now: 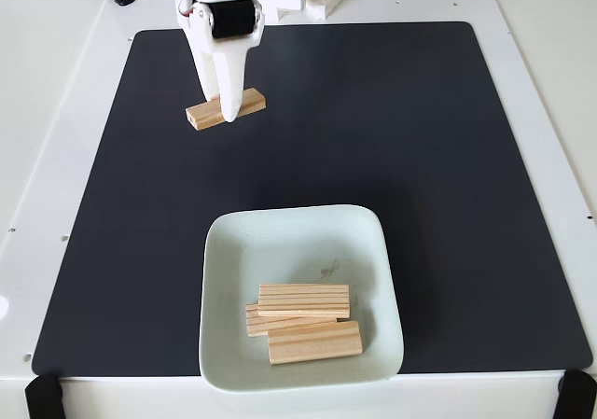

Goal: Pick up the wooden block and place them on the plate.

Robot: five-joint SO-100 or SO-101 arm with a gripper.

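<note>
One wooden block (225, 108) lies slanted on the black mat (373, 130) near its upper left in the fixed view, right at the tips of the white gripper (223, 111), whose fingers come down over the block's middle with only a narrow gap between them; they clamp it. Three more blocks (303, 321) lie piled in the lower half of the plate (280, 232), well apart from the gripper at the mat's near edge.
</note>
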